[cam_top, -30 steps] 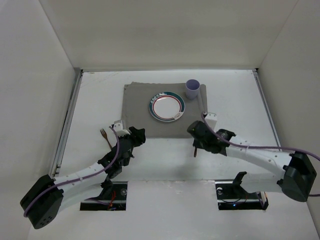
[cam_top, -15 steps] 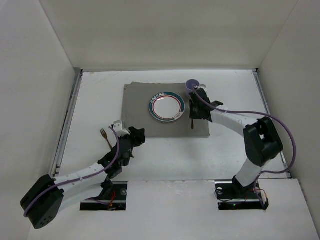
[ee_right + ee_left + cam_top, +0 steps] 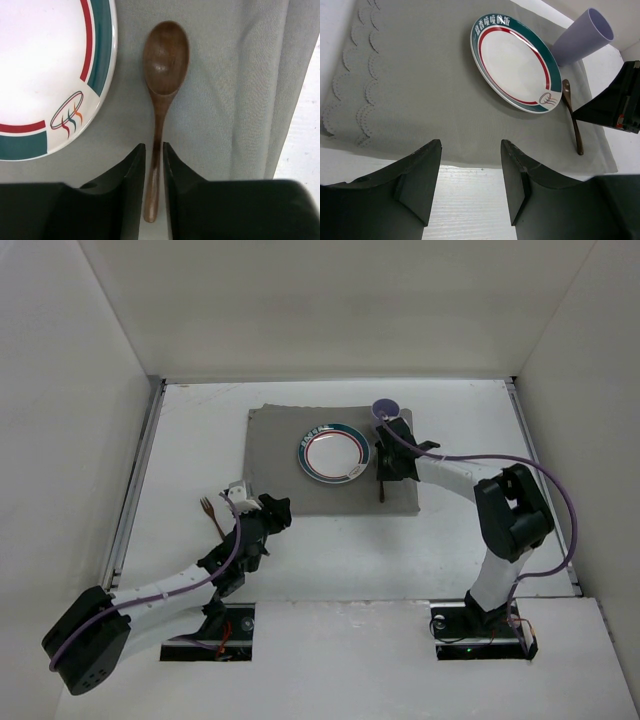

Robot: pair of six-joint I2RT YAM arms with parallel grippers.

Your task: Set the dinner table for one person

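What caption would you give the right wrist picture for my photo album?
Wooden spoon lying on the grey placemat beside the plate, its handle between the right gripper's fingers.

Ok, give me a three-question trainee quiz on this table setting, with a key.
1. True or false: the fork lies on the placemat.
2. In the top view, the spoon lies: A) left of the plate; B) right of it; C) on it.
3. Fill in: the left gripper's jaws hold ____.
Key: 1 false, it lies on the dinner table; 2 B; 3 nothing.
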